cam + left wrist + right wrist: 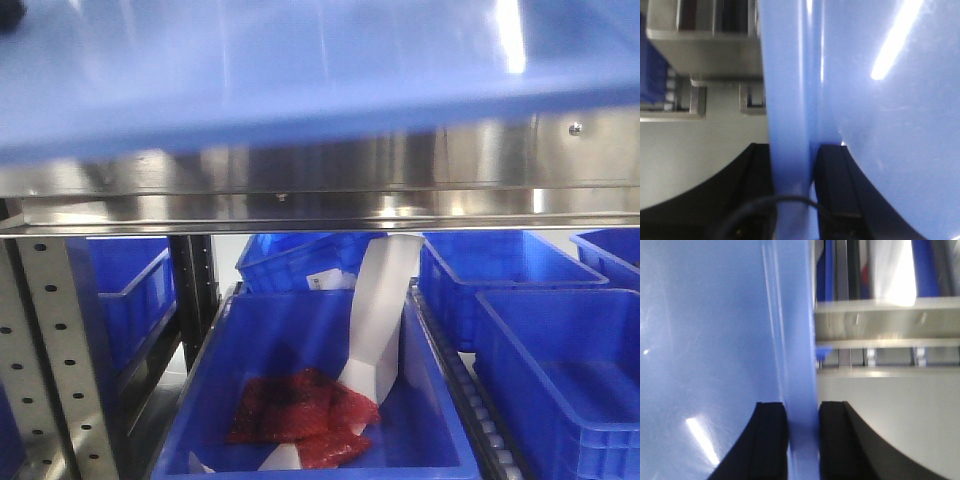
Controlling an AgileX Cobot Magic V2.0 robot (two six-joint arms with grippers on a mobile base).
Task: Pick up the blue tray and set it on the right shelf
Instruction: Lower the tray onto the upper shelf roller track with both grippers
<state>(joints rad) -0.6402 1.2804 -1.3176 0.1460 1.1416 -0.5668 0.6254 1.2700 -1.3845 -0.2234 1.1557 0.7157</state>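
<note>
The blue tray fills the top of the front view, held up close to the camera, above the steel front edge of the right shelf. My left gripper is shut on the tray's rolled rim, one black finger on each side. My right gripper is shut on the opposite rim of the tray, its black fingers clamping it. The shelf's steel edge also shows in the left wrist view and the right wrist view. Only a bit of a black gripper shows in the front view, at the top left corner.
Under the shelf stand several deep dark-blue bins; the middle one holds a red mesh bag and a white paper strip. A perforated metal upright stands at the left. More bins sit at the right.
</note>
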